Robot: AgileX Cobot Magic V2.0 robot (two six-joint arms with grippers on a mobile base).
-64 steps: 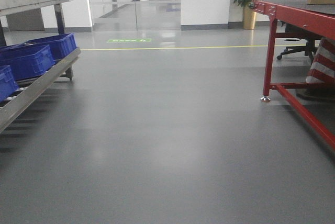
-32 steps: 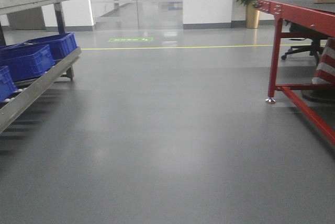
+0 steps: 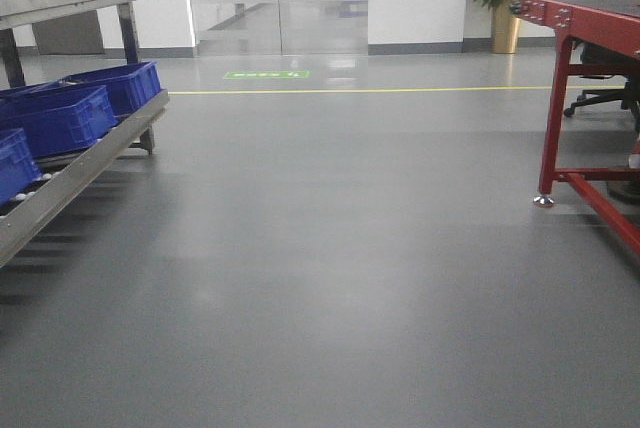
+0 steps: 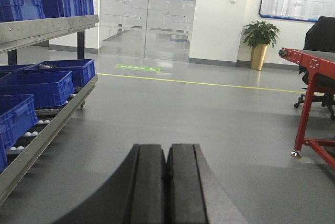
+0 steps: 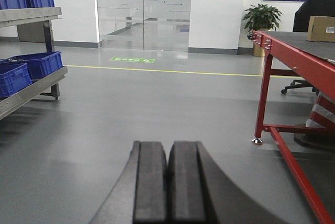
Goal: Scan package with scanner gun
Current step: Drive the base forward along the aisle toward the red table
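Right wrist-mounted view: the right gripper point(image 5: 168, 150) has its two black pads pressed together, holding nothing. Far ahead and to its right, the package point(image 5: 321, 29) sits on the red table point(image 5: 288, 51). The left gripper point(image 4: 167, 153) is likewise closed and empty, with blue bins point(image 4: 39, 85) to its left.

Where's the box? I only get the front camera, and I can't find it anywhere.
Observer: The right wrist view shows the cardboard box sitting on the red table, on its dark top at the picture's right edge.
Operator: Is the right tool holding something?
Observer: No. The right tool is shut, pads pressed together, with nothing between them.
Operator: And the other one?
Observer: The left tool is shut and empty too, pointing across the bare floor.
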